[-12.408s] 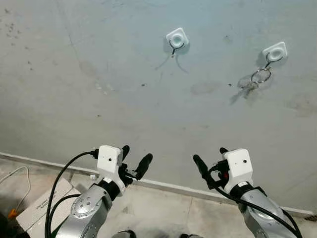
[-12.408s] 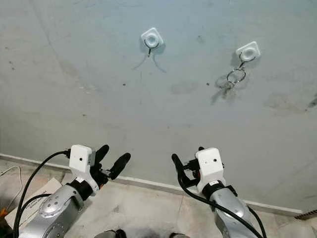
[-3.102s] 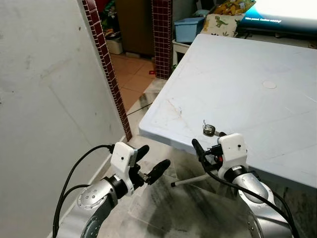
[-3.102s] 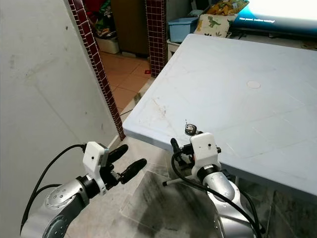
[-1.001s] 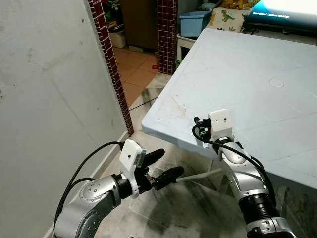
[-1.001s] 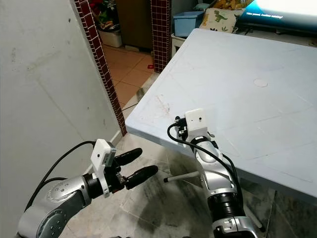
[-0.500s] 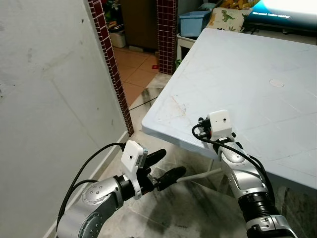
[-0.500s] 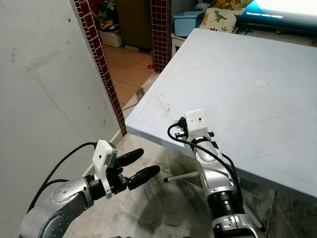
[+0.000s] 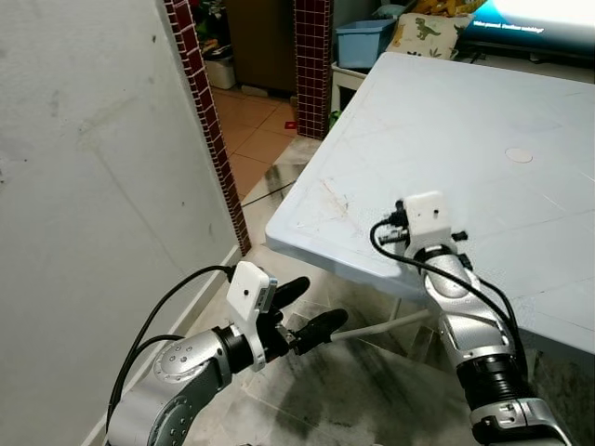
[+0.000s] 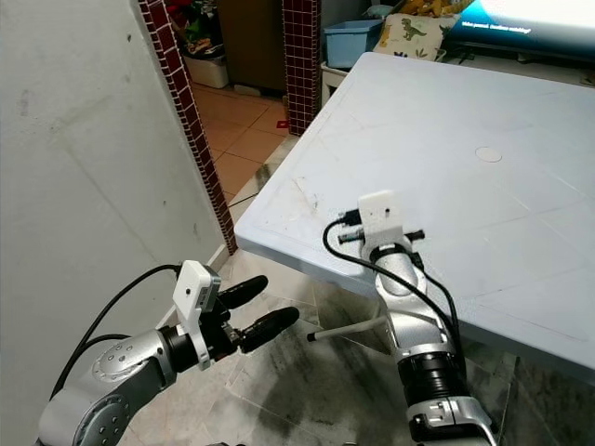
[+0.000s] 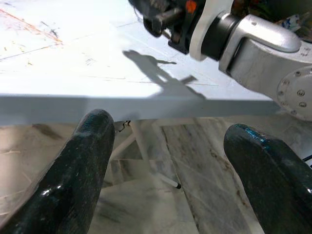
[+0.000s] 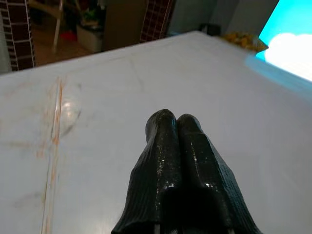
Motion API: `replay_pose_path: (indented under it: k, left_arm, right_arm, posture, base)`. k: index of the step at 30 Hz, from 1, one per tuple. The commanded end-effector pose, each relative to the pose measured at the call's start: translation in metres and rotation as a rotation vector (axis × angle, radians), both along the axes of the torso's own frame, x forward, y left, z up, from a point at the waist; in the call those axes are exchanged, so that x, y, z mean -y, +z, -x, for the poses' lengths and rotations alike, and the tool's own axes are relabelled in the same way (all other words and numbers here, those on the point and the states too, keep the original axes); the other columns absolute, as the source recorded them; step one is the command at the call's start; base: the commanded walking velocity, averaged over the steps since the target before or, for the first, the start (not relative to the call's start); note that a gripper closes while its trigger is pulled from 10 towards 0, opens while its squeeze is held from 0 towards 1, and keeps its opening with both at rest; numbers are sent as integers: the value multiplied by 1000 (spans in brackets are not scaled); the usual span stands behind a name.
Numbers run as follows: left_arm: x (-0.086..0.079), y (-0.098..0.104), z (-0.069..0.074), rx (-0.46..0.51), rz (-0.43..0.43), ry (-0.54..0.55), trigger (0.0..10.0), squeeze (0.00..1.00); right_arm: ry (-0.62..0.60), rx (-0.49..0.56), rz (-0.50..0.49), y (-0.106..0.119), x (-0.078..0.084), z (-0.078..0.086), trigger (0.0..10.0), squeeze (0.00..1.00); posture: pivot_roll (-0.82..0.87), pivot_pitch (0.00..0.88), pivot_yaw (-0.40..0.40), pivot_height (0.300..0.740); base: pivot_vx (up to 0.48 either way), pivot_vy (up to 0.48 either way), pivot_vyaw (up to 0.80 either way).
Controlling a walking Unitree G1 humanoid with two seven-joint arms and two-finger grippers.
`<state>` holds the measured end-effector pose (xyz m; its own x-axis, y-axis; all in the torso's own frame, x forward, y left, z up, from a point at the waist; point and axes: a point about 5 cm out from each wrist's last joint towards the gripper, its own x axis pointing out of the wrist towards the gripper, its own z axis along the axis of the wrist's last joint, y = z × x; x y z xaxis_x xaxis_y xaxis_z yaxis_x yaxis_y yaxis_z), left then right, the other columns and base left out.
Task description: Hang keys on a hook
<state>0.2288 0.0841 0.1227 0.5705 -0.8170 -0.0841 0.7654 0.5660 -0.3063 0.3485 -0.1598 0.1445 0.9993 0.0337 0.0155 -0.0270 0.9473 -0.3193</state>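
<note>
My right gripper (image 12: 176, 117) hovers just above the pale blue-white table (image 9: 521, 111), near its front left corner. Its two black fingers are pressed together, and nothing can be made out between them. From the head, the white camera block (image 9: 424, 212) on that wrist covers the fingers. The left wrist view catches this gripper (image 11: 158, 17) from the side, casting a shadow on the tabletop. My left gripper (image 9: 311, 307) hangs open below the table's edge, over the floor, fingers (image 11: 90, 161) wide apart and empty.
A grey wall (image 9: 84, 186) fills the left side and ends at a red brick pillar (image 9: 200, 102). A white table leg (image 9: 381, 325) slants under the table over marbled floor tiles. A blue bin (image 9: 367, 42) and a lit screen (image 9: 539, 19) stand beyond the table.
My right wrist has moved a long way, from in front of the wall with hooks to over the tabletop. The left arm has moved a long way too.
</note>
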Motion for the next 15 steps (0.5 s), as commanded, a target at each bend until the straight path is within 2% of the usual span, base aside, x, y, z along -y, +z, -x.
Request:
replay_pose_path:
  k: [1,3,6,7,8,9,10,12,15]
  left_arm:
    - [-1,-1,-1,7,-19,1,10000,0]
    - [-1,0,-1,8,-20,1,10000,0]
    - [-1,0,-2,12,-23,2,10000,0]
    - [-1,0,-2,12,-23,2,10000,0]
    - [-1,-1,-2,13,-25,3,10000,0]
    - [-1,-1,-2,14,-25,4,10000,0]
    - [-1,-1,-2,14,-26,4,10000,0]
    - [-1,-1,-2,14,-26,4,10000,0]
    - [0,-2,-2,14,-28,8,10000,0]
  right_arm:
    - [1,44,8,9,-1,-1,0,0]
    - [-3,55,13,11,-1,-1,0,0]
    - [-15,130,101,20,0,-1,0,0]
    - [-15,130,101,20,0,-1,0,0]
    - [-11,163,163,24,-1,0,0,0]
    - [-7,190,238,27,-2,1,3961,0]
    - [-5,184,244,26,-2,1,10000,0]
    - [-5,184,244,26,-2,1,10000,0]
    - [-25,93,227,11,3,2,10000,0]
  posture:
    - [-55,91,92,740]
    - [-55,91,92,740]
    - [-55,91,92,740]
    - [-55,91,92,740]
    - [-53,88,92,740]
    - [-53,86,90,740]
    - [-53,86,90,740]
    - [-53,86,90,740]
    - [-51,84,86,740]
  base:
    - [0,0,0]
    - [0,0,0]
    - [0,0,0]
    - [0,0,0]
    - [0,0,0]
    - [0,0,0]
    - [0,0,0]
    - [0,0,0]
    - [0,0,0]
